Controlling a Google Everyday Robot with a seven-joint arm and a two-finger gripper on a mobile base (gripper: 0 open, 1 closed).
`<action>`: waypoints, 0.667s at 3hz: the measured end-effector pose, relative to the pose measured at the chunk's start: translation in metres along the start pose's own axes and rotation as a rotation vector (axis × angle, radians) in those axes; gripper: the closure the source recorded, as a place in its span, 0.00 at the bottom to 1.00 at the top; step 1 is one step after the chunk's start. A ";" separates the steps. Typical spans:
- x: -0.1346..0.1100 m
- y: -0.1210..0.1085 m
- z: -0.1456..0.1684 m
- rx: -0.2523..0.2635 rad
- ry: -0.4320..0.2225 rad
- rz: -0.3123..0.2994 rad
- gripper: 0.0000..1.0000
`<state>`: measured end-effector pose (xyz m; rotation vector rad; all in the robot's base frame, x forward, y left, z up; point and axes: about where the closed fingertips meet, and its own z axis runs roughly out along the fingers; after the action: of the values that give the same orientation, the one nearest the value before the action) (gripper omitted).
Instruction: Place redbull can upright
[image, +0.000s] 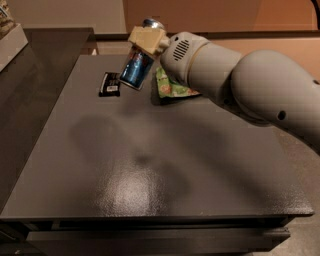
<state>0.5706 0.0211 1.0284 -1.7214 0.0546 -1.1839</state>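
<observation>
The redbull can is blue and silver and hangs tilted in the air, its silver top up and to the right, its base down and to the left. My gripper is shut on the can near its top, with tan fingers on either side. The can is held above the far part of the dark grey table, between the black wrapper and the green bag. The white arm reaches in from the right.
A small flat black wrapper lies on the table left of the can. A green snack bag lies just right of it, partly under the arm. A darker counter edge stands at far left.
</observation>
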 end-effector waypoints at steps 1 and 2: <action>-0.003 0.008 0.005 -0.009 -0.007 -0.087 1.00; -0.003 0.008 0.006 -0.009 -0.007 -0.094 1.00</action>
<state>0.5766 0.0227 1.0204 -1.7526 -0.0260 -1.2479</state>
